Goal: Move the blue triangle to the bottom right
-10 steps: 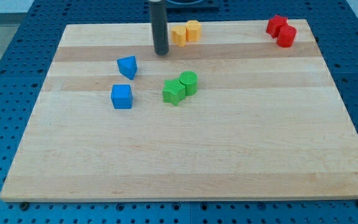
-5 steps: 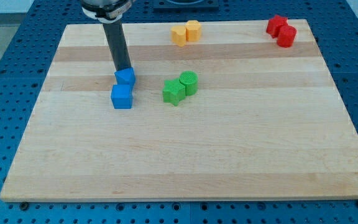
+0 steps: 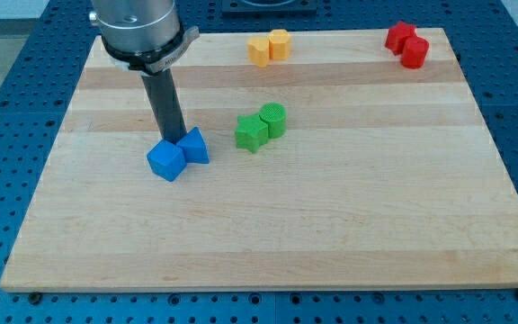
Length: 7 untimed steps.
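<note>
Blue triangle (image 3: 193,147) is being seen on the left half of the table (image 3: 331,225), somewhat nearer the top edge than the bottom edge and well apart from the bottom right corner. It is being touched on its left side by the blue cube (image 3: 165,161), which is lying turned so that one corner is pointing toward the bottom edge. The dark rod is being held upright right at this pair, and my tip (image 3: 171,139) is being held low beside the two blue blocks, in the notch where they are meeting; whether it is actually touching one or both cannot be told. Nothing is being gripped, since the tool is a plain rod with no jaws to spread or close.

To the right of the blue pair, near the middle of the table, the green star-like block (image 3: 251,134) and the green cylinder (image 3: 273,119) are being seen touching each other, near the triangle but apart from it. Along the top edge, two yellow blocks (image 3: 269,47) are sitting side by side, their shapes being hard to make out. In the top right corner, two red blocks (image 3: 406,44) are being seen pressed together, well apart from everything else.
</note>
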### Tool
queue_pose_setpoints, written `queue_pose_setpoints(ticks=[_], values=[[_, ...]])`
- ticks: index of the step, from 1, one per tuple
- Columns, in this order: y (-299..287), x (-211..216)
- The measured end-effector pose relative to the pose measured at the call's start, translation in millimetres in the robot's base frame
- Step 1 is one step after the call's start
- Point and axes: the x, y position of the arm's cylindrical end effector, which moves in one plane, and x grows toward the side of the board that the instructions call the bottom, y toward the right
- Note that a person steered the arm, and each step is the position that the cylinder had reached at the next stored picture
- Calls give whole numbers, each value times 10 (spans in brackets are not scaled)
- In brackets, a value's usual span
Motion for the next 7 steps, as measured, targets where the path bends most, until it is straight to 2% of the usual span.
queue_pose_setpoints(ticks=[2, 4, 6, 7], values=[[29, 0], [324, 67], [630, 456], [899, 458]])
